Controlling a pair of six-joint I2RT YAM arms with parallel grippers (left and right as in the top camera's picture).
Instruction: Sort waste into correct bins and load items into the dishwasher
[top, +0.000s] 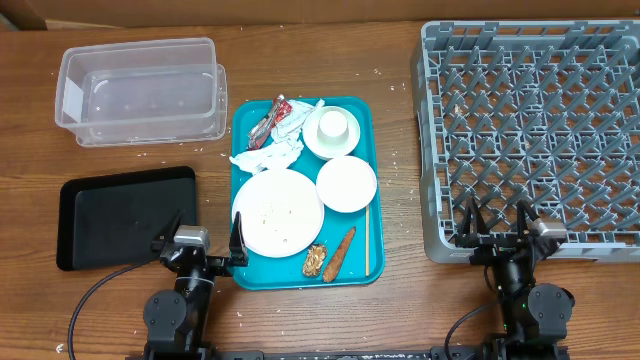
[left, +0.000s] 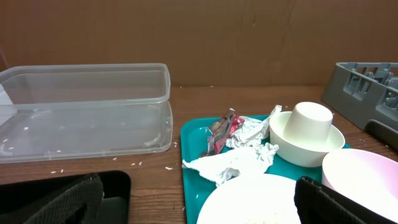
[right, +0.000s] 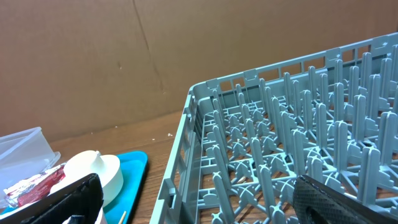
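Well, with the left gripper and right gripper both gaping empty, the crumpled white paper napkin is looking light and soft, pinchable at any raised fold.

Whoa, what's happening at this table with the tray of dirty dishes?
Nothing is being handled yet. The left arm and right arm sit at the near table edge, jaws open and empty. Between them, a teal tray holds a large plate, a bowl, a cup in a second bowl, a crumpled napkin, a wrapper and food scraps. The clear bin, black tray and grey dish rack hold none of these, so sorting hasn't begun.
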